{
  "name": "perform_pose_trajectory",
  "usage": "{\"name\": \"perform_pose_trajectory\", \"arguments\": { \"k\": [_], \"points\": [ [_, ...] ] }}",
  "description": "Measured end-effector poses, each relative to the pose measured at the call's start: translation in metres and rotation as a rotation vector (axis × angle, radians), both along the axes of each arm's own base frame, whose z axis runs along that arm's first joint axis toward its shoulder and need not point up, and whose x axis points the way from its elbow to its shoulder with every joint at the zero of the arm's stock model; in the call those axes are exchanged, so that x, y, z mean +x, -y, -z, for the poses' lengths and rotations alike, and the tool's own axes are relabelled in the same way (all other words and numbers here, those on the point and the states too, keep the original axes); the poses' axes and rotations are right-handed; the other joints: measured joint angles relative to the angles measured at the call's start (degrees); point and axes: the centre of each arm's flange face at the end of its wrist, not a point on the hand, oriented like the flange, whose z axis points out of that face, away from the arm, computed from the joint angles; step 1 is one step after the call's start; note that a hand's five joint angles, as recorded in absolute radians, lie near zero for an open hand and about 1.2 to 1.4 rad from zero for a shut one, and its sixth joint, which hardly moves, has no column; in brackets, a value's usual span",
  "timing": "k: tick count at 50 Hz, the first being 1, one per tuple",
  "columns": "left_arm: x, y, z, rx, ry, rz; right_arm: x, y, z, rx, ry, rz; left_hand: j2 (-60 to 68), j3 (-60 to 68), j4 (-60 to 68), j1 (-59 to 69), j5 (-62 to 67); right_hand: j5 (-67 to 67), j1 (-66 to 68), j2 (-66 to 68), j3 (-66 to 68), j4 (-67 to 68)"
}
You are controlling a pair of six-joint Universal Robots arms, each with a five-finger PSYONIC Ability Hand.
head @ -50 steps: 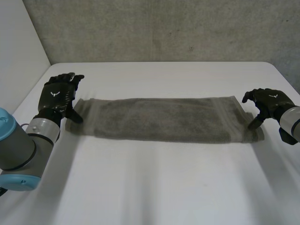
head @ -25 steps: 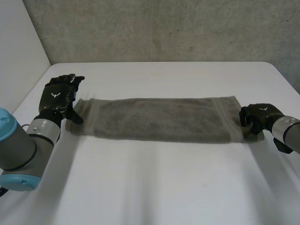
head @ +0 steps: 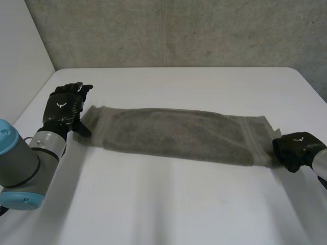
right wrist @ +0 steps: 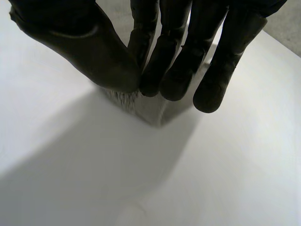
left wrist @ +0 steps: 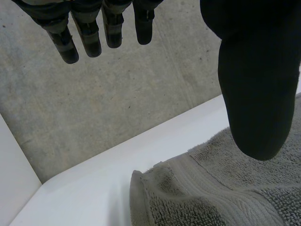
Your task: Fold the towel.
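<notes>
A grey towel (head: pixel 179 135), folded into a long strip, lies across the white table (head: pixel 168 204). My left hand (head: pixel 64 107) rests at the strip's left end with its fingers (left wrist: pixel 89 33) straight and spread. Its thumb (left wrist: pixel 256 84) hangs just over the towel's hemmed corner (left wrist: pixel 188 188), and nothing is pinched there. My right hand (head: pixel 296 150) is at the strip's right end. In the right wrist view its fingers (right wrist: pixel 178 61) and thumb press together on a bunch of the towel's edge (right wrist: pixel 141 106). That right end is pulled taut and sits nearer the front than the left end.
A grey concrete wall (head: pixel 179 30) stands behind the table's far edge. A white wall (head: pixel 20 51) closes the left side. The table's right edge (head: pixel 311 87) shows only at the far right corner. Bare tabletop stretches in front of the towel.
My right hand has closed on the towel's right end and drawn it right and toward the front, slanting and stretching the strip. The left hand has hardly moved.
</notes>
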Motion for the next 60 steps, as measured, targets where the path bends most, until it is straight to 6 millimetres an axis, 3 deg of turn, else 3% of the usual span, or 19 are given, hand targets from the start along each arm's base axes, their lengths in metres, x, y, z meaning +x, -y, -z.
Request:
{"name": "perform_pose_trajectory", "arguments": {
  "k": [6, 11, 23, 37, 60],
  "points": [
    [0.000, 0.000, 0.000, 0.001, 0.000, 0.000, -0.007, -0.002, 0.001, -0.002, -0.050, -0.007, 0.0, 0.0, 0.0, 0.0, 0.0, -0.2, 0.0, 0.0, 0.0, 0.0],
    [0.000, 0.000, 0.000, 0.000, 0.000, 0.000, -0.010, -0.002, -0.002, -0.022, -0.062, -0.005, 0.0, 0.0, 0.0, 0.0, 0.0, -33.6, -32.7, -32.6, -32.2, -31.4],
    [0.000, 0.000, 0.001, 0.001, 0.000, 0.000, -0.013, 0.005, -0.007, -0.151, -0.011, 0.037, 0.0, 0.0, 0.0, 0.0, 0.0, -47.2, -44.2, -43.9, -44.1, -43.5],
    [0.000, 0.000, 0.001, 0.000, 0.000, 0.001, -0.006, 0.013, 0.008, -0.197, 0.031, 0.008, 0.0, 0.0, 0.0, 0.0, 0.0, -49.8, -47.2, -46.0, -46.6, -46.3],
    [0.000, 0.001, 0.000, -0.001, 0.000, 0.001, -0.003, 0.008, -0.008, -0.346, 0.016, -0.001, 0.0, 0.0, 0.0, 0.0, 0.0, -52.0, -49.5, -48.0, -48.6, -48.5]
  ]
}}
